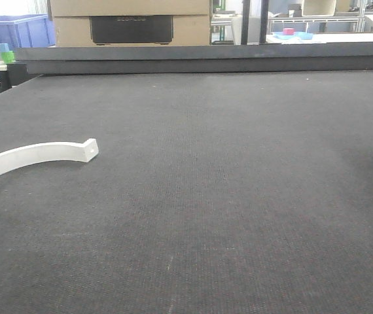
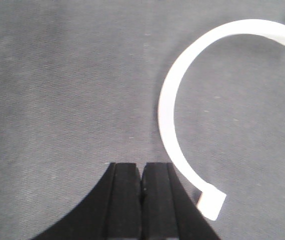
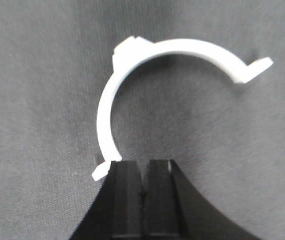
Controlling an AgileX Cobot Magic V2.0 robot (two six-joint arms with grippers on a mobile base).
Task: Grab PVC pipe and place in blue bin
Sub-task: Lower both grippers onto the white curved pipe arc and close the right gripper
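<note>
The left gripper [image 2: 141,167] is recorded at 6 o'clock of the left wrist view, black fingers pressed together with nothing between them. Just beside it, at 4 o'clock, sits the square tab end of a white C-shaped PVC pipe piece [image 2: 166,115], lying flat on the dark tabletop [image 2: 57,90]. Its end-to-end axis runs from 1 to 7 o'clock and its opening faces 4 o'clock. The upper end is cut by the frame edge.

The right gripper [image 3: 143,165] is likewise closed and empty. A second PVC pipe piece [image 3: 105,120] arches over it, with its axis running from 8 to 2 o'clock and its opening facing 5 o'clock. Its lower tab lies against the fingertip at 8 o'clock; contact cannot be confirmed.

In the front view one white arc is seen at 9 o'clock, tab end pointing to 3 o'clock; which piece it is cannot be told. The blue bin [image 1: 16,29] stands at 11 o'clock beyond the tabletop's far edge, well apart, beside cardboard boxes [image 1: 131,19].
</note>
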